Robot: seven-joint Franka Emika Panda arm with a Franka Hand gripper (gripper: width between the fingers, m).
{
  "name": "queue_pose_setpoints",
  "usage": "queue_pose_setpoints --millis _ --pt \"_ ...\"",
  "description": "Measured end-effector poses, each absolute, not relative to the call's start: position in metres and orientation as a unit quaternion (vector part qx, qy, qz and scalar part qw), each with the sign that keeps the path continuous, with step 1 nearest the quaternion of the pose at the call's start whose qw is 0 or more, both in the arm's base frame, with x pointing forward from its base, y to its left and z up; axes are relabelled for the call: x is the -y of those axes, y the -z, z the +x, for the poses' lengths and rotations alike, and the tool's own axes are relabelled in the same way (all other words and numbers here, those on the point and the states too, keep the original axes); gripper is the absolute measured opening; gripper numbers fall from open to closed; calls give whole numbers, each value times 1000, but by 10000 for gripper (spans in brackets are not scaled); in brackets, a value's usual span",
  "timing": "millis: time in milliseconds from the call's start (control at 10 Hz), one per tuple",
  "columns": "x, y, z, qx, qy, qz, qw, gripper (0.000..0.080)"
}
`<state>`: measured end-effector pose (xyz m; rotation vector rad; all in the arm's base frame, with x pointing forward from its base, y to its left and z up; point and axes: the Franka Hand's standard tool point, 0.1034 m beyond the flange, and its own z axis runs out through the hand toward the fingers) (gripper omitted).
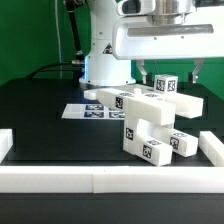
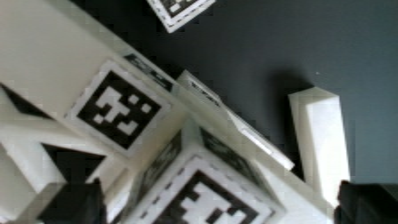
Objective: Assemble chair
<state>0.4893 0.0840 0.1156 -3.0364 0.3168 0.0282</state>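
The chair parts (image 1: 150,125) are chunky white tagged blocks, clustered at the table's middle and partly joined into a stepped stack. A tagged block (image 1: 166,86) stands at the top of the cluster. My gripper (image 1: 168,78) hangs right over it with its fingers spread wide on either side, apparently clear of it. In the wrist view the tagged white blocks (image 2: 125,105) fill the picture very close up. The dark fingers (image 2: 54,200) sit at the two lower corners, and my gripper (image 2: 214,208) straddles a tagged face. A long white piece (image 2: 317,140) lies beside the cluster on the black table.
The marker board (image 1: 88,112) lies flat on the exterior view's left of the parts. White border rails run along the front (image 1: 100,180), the left (image 1: 5,145) and the right (image 1: 212,150). The arm's white base (image 1: 105,55) stands behind.
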Motion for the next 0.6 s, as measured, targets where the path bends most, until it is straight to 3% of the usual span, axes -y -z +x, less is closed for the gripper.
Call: queue_pose_setpoints --millis 600 --pt "-81 -116 490 109 0 -993 41 649"
